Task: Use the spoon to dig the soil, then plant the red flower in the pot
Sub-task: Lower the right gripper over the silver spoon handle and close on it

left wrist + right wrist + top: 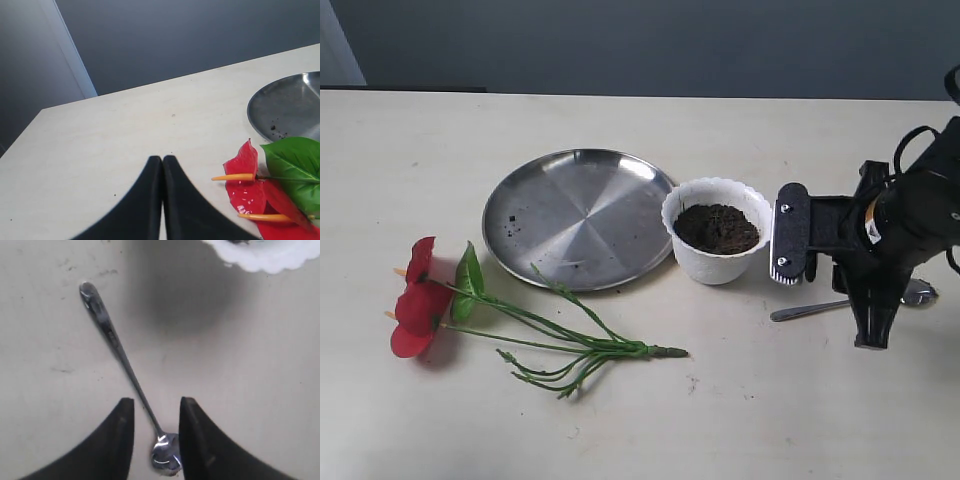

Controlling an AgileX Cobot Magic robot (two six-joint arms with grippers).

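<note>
Exterior view: spoon (807, 310) lies on the tabletop (770, 420) beside the pot (715, 268) of soil (716, 227), right gripper (156, 401) parted in the air above it, gripping nothing. A steel plate (580, 215) lies between pot and red flower (420, 305); left gripper (162, 159) closed, empty.

a: what is the plate (580, 215) made of?
b: metal, steel by the look of it. it has a brushed, soft sheen with a few dark specks. the spoon (120, 347) is brighter, polished metal with sharp glints.
a: and the pot (715, 265)?
b: smooth white plastic, nearly matt. the soil (717, 227) in it is dark, crumbly and rough.
a: the red flower (420, 305)?
b: artificial. the petals (245, 187) are glossy, the leaf (295, 160) is smooth with a light sheen, and the spikes (232, 177) are matt orange.
a: the table (770, 420)?
b: pale, smooth and matt, with small scuffs.
a: the grippers?
b: the left gripper (162, 159) and right gripper (156, 400) both have matt black fingers (117, 440). plastic or rubber, i cannot tell.
</note>
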